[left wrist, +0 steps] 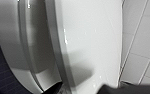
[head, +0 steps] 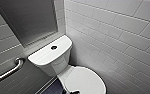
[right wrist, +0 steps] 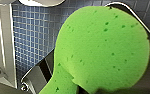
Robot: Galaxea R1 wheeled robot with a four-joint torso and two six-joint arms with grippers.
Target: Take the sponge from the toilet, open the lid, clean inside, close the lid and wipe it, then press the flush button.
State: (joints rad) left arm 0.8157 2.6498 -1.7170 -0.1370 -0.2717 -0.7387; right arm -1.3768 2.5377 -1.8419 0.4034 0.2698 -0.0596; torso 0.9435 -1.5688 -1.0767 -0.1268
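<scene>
The white toilet [head: 56,65] stands in the corner with its oval lid [head: 85,80] down. The dark round flush button [head: 54,47] sits in the middle of the tank top. My left gripper [head: 71,92] is at the lid's left side edge. In the left wrist view it [left wrist: 91,89] stands open with the glossy lid [left wrist: 91,37] running between its dark fingertips [left wrist: 56,87]. The bright green sponge [right wrist: 103,47] looms large in the right wrist view, and my right gripper [right wrist: 98,90] is shut on its narrow waist, above the floor.
White tiled walls [head: 116,32] close in right of the toilet and behind it. A metal grab bar [head: 8,71] runs along the left wall under a frosted window [head: 28,20]. Blue mosaic floor [right wrist: 33,37] lies beside the bowl.
</scene>
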